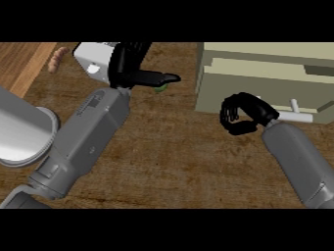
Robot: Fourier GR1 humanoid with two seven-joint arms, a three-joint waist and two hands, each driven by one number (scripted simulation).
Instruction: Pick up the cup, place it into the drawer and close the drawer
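The beige drawer unit (pixel 271 78) stands at the right of the wooden counter. Its front panel carries a white handle (pixel 297 115), and the drawer is partly open, its inside showing behind the panel. My right hand (pixel 242 115) is against the left part of that front, just left of the handle, with its fingers curled and nothing visible in them. No cup shows plainly. A small green thing (pixel 160 88) peeks out under the thumb of my left hand (pixel 131 66). That hand is open at the top middle, fingers pointing up and thumb out to the right.
A white box (pixel 91 58) lies behind my left hand. A large pale grey cylinder (pixel 10 128) fills the left edge, and a small pinkish item (pixel 56 59) lies beside the lighter wood strip at the top left. Brown counter (pixel 177 157) stretches between my forearms.
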